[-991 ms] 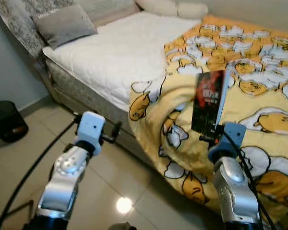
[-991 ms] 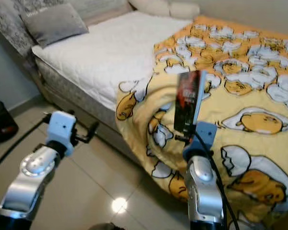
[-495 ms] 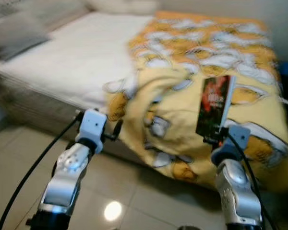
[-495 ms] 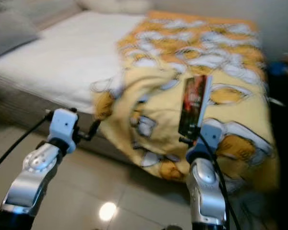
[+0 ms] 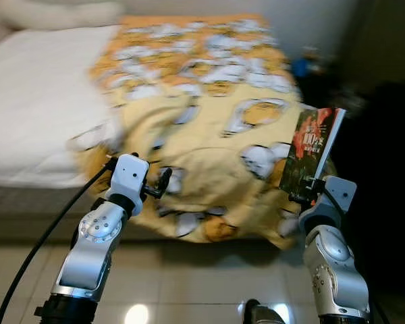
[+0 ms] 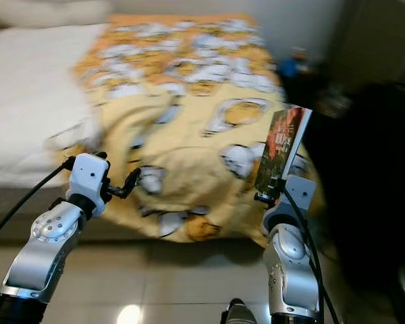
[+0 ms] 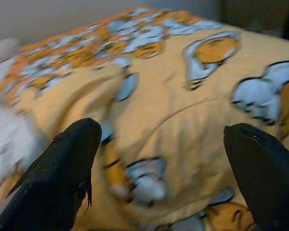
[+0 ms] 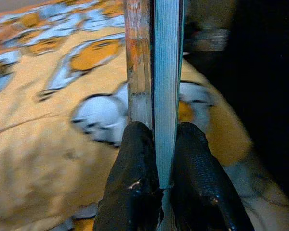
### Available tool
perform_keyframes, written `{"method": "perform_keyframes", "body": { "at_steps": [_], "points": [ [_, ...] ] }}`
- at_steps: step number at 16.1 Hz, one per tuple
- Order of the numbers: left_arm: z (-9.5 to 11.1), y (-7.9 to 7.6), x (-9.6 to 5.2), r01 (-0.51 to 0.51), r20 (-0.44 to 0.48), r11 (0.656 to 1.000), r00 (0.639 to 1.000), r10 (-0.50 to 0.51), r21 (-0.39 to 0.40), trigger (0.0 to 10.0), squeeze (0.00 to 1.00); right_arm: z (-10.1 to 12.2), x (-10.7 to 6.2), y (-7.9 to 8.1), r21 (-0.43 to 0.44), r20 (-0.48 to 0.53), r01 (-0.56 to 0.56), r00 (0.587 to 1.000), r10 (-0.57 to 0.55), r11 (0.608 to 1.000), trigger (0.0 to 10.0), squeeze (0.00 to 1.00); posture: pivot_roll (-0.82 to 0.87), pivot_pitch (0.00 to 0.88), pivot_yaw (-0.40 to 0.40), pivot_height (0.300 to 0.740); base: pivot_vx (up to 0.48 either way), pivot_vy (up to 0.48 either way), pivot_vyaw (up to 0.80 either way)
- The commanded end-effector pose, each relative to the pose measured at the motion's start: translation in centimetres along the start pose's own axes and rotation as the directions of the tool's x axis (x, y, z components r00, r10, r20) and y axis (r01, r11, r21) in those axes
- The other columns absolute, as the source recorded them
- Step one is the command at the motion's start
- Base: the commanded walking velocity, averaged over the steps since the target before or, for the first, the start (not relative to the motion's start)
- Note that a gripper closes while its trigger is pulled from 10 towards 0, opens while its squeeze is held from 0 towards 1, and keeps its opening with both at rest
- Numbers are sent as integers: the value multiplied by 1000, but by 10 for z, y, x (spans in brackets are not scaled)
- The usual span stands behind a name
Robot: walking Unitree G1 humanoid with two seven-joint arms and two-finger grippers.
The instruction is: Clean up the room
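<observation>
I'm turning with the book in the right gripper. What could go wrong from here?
1. The right gripper pinches only the bottom edge of the upright book, so a quick swing may tip or slip it.
2. The views are blurred and the area right of the bed is dark; obstacles there are hard to judge.
3. The open left gripper hangs close to the yellow blanket and might snag it.
</observation>
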State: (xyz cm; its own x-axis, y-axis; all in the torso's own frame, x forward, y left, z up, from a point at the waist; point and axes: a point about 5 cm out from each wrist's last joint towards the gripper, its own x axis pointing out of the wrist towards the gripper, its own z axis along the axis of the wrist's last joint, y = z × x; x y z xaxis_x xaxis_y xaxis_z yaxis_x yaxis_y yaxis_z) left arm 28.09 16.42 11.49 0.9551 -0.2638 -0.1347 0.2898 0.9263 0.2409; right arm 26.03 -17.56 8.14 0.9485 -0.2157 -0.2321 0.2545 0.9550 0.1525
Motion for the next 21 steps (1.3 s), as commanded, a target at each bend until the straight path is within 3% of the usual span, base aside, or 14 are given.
{"method": "perform_keyframes", "body": {
  "at_steps": [1, 11, 21],
  "points": [
    [4, 1, 3, -1, 18, 1000, 1000, 1, 4, 10000, 231, 10, 1, 3, 17, 40, -6, 999, 5, 1000, 10000, 0, 32, 0, 38, 740, 0, 375, 0],
    [6, 1, 10, -8, 27, 1000, 1000, 8, -5, 10000, 231, 12, 4, 1, 12, 42, 6, 999, -7, 1000, 10000, 0, 24, 0, 36, 740, 0, 376, 0],
    [9, 4, 13, -19, 38, 1000, 999, 19, 1, 10000, 231, 12, 5, 5, 10, 41, -9, 999, 9, 1000, 10000, 0, 31, 0, 39, 740, 0, 403, -773]
  ]
}}
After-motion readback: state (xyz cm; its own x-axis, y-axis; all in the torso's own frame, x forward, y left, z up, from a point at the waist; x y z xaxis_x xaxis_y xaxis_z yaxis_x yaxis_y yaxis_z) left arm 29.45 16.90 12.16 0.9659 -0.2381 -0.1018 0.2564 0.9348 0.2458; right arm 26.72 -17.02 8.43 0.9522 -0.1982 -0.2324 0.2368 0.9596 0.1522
